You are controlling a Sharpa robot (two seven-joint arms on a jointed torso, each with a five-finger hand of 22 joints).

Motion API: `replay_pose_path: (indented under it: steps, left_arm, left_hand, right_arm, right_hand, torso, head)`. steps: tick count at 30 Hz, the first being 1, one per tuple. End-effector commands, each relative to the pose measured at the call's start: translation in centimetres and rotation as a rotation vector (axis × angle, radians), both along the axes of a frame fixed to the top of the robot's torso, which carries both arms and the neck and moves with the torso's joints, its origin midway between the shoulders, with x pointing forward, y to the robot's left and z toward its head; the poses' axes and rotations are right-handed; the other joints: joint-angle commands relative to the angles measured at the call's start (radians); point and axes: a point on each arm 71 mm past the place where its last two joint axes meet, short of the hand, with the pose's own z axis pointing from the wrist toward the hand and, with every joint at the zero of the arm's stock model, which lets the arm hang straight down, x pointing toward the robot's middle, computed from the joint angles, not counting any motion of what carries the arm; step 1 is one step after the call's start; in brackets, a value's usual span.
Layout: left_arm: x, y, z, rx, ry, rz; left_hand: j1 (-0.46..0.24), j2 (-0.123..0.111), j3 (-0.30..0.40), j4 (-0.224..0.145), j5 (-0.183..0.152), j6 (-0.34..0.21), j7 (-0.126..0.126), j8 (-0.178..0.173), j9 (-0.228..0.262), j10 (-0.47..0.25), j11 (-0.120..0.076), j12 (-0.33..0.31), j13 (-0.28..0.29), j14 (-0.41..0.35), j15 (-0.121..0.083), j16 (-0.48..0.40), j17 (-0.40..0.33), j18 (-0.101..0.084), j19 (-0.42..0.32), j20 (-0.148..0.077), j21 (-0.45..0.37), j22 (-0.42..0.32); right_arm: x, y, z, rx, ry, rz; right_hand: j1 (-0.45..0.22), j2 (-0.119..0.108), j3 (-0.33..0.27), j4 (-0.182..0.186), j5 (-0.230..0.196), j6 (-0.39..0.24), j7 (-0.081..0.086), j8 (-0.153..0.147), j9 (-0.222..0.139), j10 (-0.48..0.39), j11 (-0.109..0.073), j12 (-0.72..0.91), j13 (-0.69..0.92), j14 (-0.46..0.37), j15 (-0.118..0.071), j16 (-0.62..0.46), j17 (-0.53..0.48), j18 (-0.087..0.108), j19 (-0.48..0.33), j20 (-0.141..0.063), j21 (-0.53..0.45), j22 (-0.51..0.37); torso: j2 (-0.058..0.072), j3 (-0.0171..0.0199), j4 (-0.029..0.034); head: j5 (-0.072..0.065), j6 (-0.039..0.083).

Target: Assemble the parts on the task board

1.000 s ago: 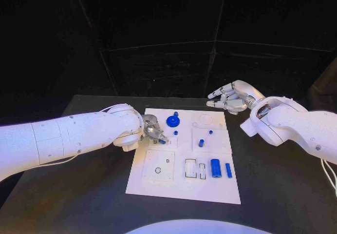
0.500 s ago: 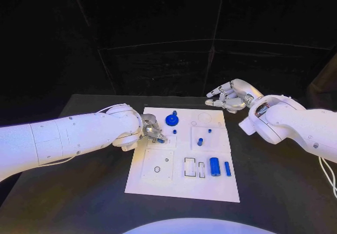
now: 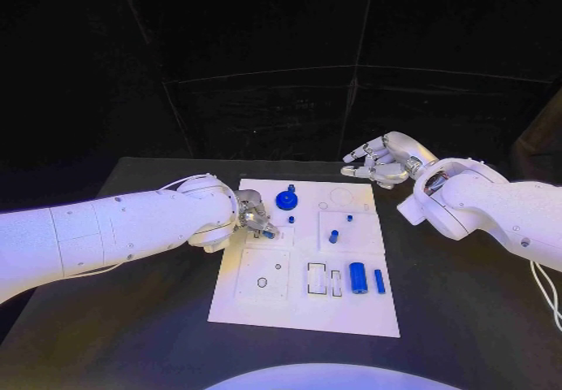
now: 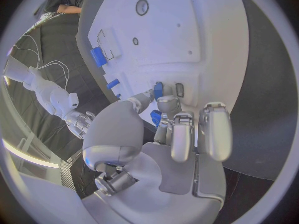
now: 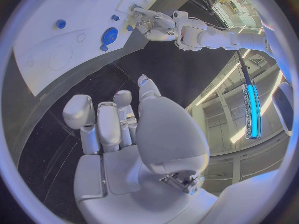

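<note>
My left hand (image 4: 163, 129) pinches a small blue part (image 4: 158, 89) at its fingertips, just over the task board (image 3: 272, 307). I worry a tilted part jams or slips. My right hand (image 3: 382, 161) hangs half-curled, holding nothing.

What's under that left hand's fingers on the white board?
The left hand pinches a small blue part against the task board, beside a small slot. Whatever lies directly beneath the fingertips is covered.

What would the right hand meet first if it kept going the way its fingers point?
Likely the board's far corner. The right hand hovers off it, fingers aimed toward the left hand. Its height is unclear, so it might pass above.
</note>
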Motion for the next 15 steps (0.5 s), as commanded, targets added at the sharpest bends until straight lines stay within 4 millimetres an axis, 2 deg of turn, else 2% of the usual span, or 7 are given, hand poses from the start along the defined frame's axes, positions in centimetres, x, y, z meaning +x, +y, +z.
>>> replay_pose_path:
  steps: [1,8,15]
  left_arm:
    - [0.04,-0.02,0.17,0.003,-0.028,0.006]
    - [0.04,0.01,0.17,0.004,-0.028,0.006]
    - [0.07,-0.1,0.03,0.03,-0.015,-0.018]
  left_hand:
    - [-0.001,0.009,0.167,-0.159,0.003,0.0,-0.005,0.006,0.002,0.008,0.0,0.006,0.001,0.105,-0.005,0.003,0.263,-0.011,0.0,0.0,0.0,0.0]
    - [-0.001,0.009,0.169,-0.159,0.003,0.001,-0.005,0.006,0.002,0.008,-0.001,0.006,0.0,0.105,-0.005,0.003,0.263,-0.011,0.001,0.0,0.0,0.0]
    - [-0.002,0.009,0.17,-0.158,0.003,0.001,-0.005,0.006,0.002,0.006,0.0,0.003,-0.003,0.105,-0.005,0.003,0.263,-0.011,-0.001,0.0,-0.001,-0.002]
  right_arm:
    - [0.0,0.19,0.12,-0.002,-0.002,0.013]
    - [0.01,0.28,0.09,-0.004,0.0,0.016]
    - [0.02,0.36,0.05,-0.006,0.003,0.02]
  right_hand:
    - [0.008,0.0,-0.006,-0.002,0.004,-0.005,0.0,0.004,-0.001,0.003,0.001,0.004,0.0,0.021,-0.008,-0.004,0.0,0.008,0.0,-0.002,-0.006,0.0]
    - [0.007,0.001,-0.007,0.0,0.004,-0.005,0.0,0.005,-0.001,0.003,0.001,0.004,-0.001,0.021,-0.008,-0.005,-0.001,0.008,-0.001,-0.002,-0.007,-0.001]
    - [0.007,0.001,-0.007,0.0,0.004,-0.005,0.0,0.005,-0.001,0.003,0.001,0.004,-0.001,0.021,-0.008,-0.005,-0.001,0.008,-0.001,-0.002,-0.007,-0.001]
  torso:
    - [0.0,0.0,0.0002]
    - [0.0,0.0009,0.0005]
    - [0.0,-0.0003,0.0008]
  head:
    - [0.0,0.0]
    - [0.0,-0.003]
    - [-0.001,-0.004]
